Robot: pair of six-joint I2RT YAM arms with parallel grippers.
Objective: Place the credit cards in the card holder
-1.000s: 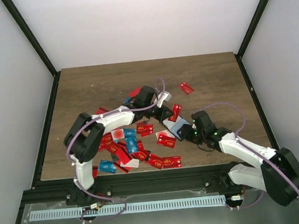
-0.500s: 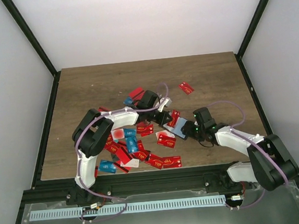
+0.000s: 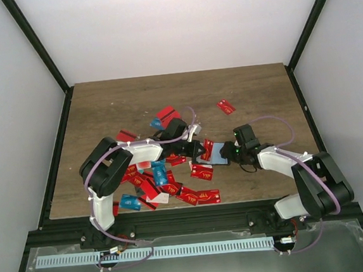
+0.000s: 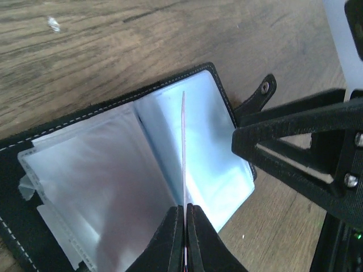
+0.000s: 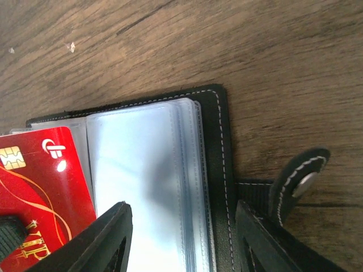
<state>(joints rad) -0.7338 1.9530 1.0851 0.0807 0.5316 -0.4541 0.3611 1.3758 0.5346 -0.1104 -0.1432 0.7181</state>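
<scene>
The card holder (image 3: 221,153) lies open on the table, black outside with clear pockets (image 4: 215,141) inside. My left gripper (image 4: 185,208) is shut on a red credit card (image 4: 183,141), seen edge-on and standing upright over the pockets near the holder's fold. That card shows red with a chip in the right wrist view (image 5: 39,187). My right gripper (image 5: 182,207) is open, its jaws astride the holder's right half (image 5: 212,147) by the snap strap (image 5: 300,181). From above, the left gripper (image 3: 200,149) and right gripper (image 3: 230,152) meet at the holder.
Several loose red and blue cards lie in a pile (image 3: 153,176) left of the holder, under my left arm. More lie at the front (image 3: 203,196), just below the holder (image 3: 202,170), at the back (image 3: 166,116) and alone at the back right (image 3: 226,106).
My left gripper has carried the red card forward and down onto the open holder. My right gripper has moved back and down onto the holder's right side.
</scene>
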